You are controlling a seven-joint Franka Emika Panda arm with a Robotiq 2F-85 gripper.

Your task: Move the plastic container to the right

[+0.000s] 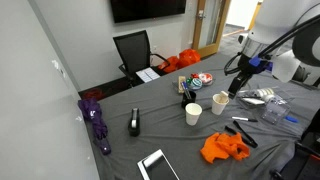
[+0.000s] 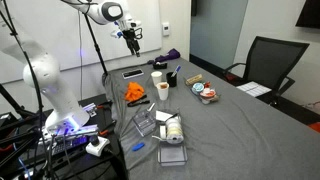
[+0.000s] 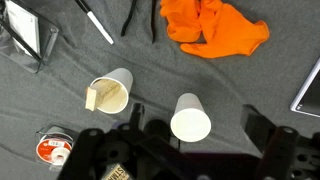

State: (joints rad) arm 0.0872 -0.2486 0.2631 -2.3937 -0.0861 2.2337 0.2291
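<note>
The plastic container (image 1: 203, 78) is a small clear tray holding round rolls in red, teal and white. It sits on the grey table toward the far side in both exterior views (image 2: 207, 93). In the wrist view it shows at the lower left (image 3: 52, 148). My gripper (image 1: 236, 85) hangs open and empty above the table (image 2: 132, 42), well apart from the container. In the wrist view the open jaws (image 3: 196, 120) frame an upright white paper cup (image 3: 190, 118) far below.
A second paper cup (image 3: 110, 92) stands nearby with something beige inside. An orange cloth (image 3: 215, 25), black pens (image 3: 100, 24), a tablet (image 1: 157, 165), a purple item (image 1: 97, 120) and clear plastic packaging (image 2: 165, 128) lie on the table. A black chair (image 1: 135, 50) stands behind.
</note>
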